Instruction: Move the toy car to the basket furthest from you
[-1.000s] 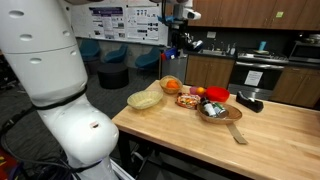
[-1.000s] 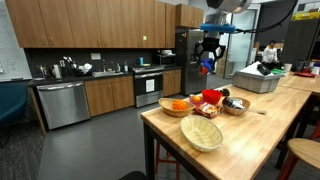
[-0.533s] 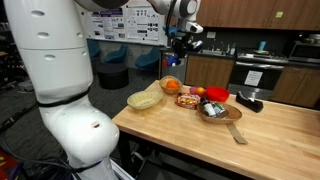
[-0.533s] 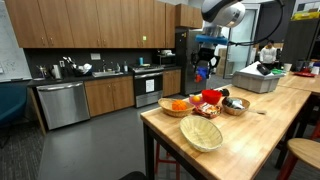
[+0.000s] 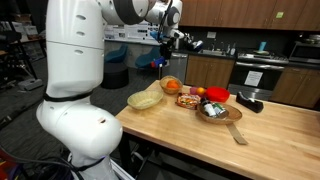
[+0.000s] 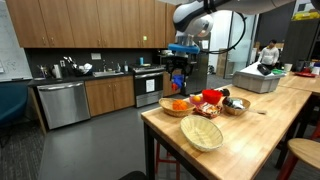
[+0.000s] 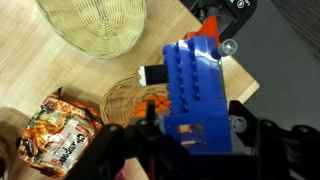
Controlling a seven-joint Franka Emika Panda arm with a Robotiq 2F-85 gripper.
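My gripper (image 7: 195, 138) is shut on the toy car (image 7: 194, 88), a bright blue block-like toy with dark parts. In both exterior views the gripper (image 5: 163, 55) (image 6: 180, 72) holds the car (image 5: 163, 64) (image 6: 180, 81) in the air beyond the counter's end. It hangs above and a little past a wicker basket holding an orange ball (image 5: 171, 86) (image 6: 177, 106) (image 7: 132, 97). An empty wicker basket (image 5: 145, 100) (image 6: 201, 133) (image 7: 95, 25) sits next to that one at the counter's corner.
On the wooden counter (image 5: 260, 135) are a red bowl (image 5: 216, 95), a wooden bowl (image 5: 213, 110), a snack packet (image 7: 60, 135), a wooden spatula (image 5: 236, 132) and a black object (image 5: 250, 102). Kitchen cabinets and appliances stand behind.
The arm has swung sideways and lower with the toy car in its grip, from high behind the bowls towards the counter's end over the basket with the ball.
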